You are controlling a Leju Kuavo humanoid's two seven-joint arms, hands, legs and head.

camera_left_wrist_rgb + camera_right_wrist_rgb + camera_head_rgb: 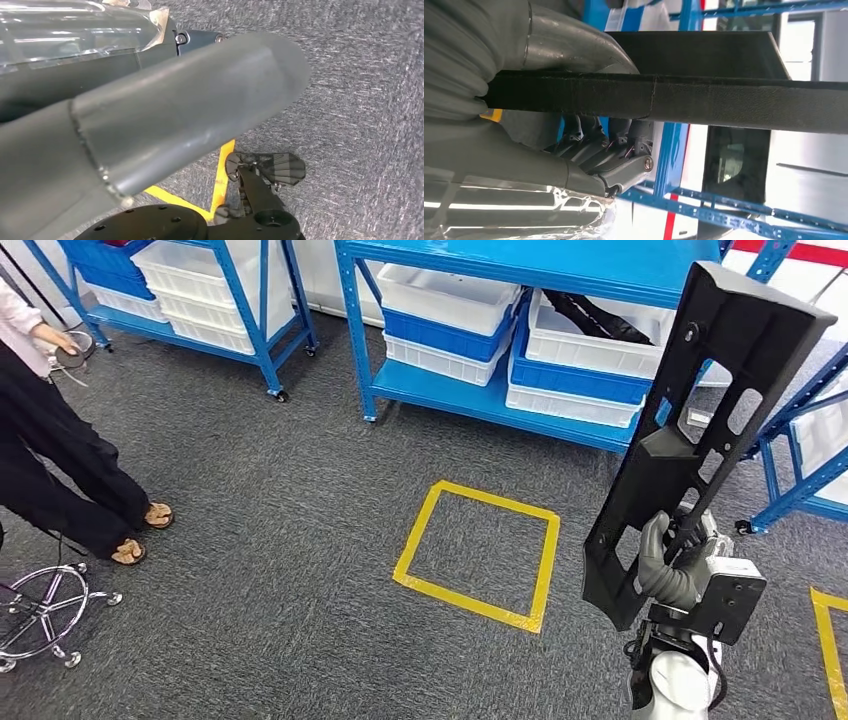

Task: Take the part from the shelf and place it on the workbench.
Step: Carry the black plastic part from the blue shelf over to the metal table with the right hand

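A long black part (pixel 715 410) with cut-out slots stands nearly upright at the right of the head view, tilted a little to the right. My right hand (pixel 668 565) grips it near its lower end, fingers wrapped through a slot. In the right wrist view the part (pixel 724 102) is an edge-on black bar, with the thumb over it and the fingers (pixel 624 145) curled under it. My left hand (pixel 150 115) hangs over grey carpet; its thick grey thumb is in front and its fingers are hidden.
A blue shelf (pixel 560 265) with white and blue bins (pixel 450 300) stands ahead, a second at back left (pixel 250 300), a third at right (pixel 800 480). A yellow tape square (pixel 480 550) marks the carpet. A person (pixel 60 460) stands at left beside a chrome stool base (pixel 45 610).
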